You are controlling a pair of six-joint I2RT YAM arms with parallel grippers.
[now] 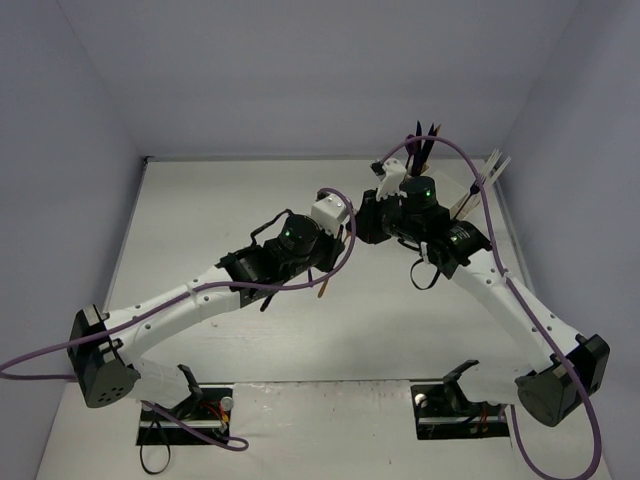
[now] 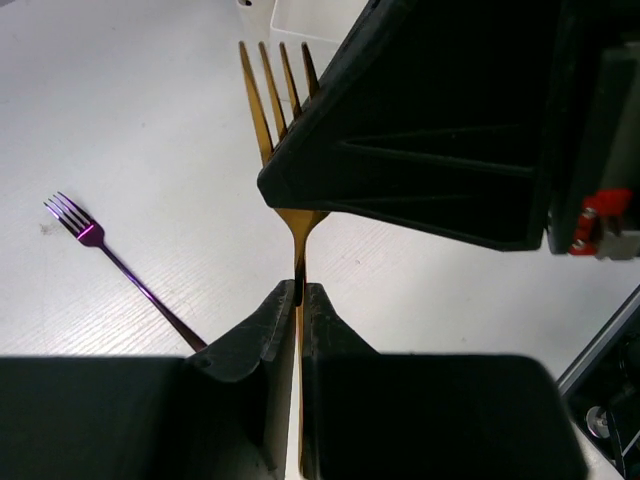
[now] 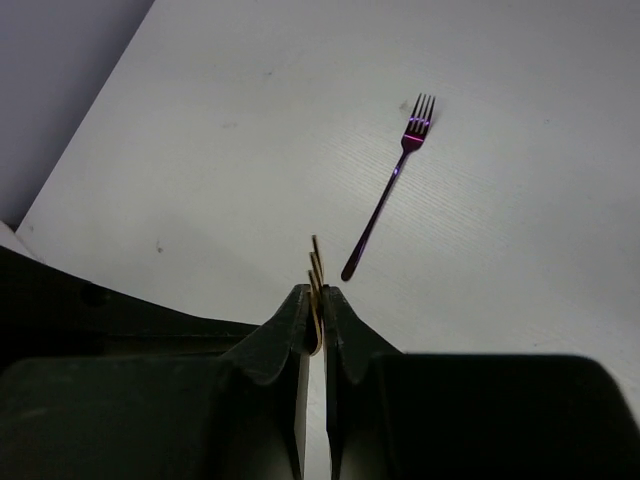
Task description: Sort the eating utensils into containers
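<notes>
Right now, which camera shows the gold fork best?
Left wrist: the gold fork shows tines, neck and handle, clamped in the left pincer. Right wrist shows only its tine tips poking from the right pincer. From the top it is almost wholly hidden.

Gold fork (image 2: 297,232) tine roots hidden behind right gripper (image 2: 290,185), upper centre; purple fork (image 2: 100,245) handle end behind left gripper (image 2: 298,300); probably a container (image 2: 305,20) cropped at top
</notes>
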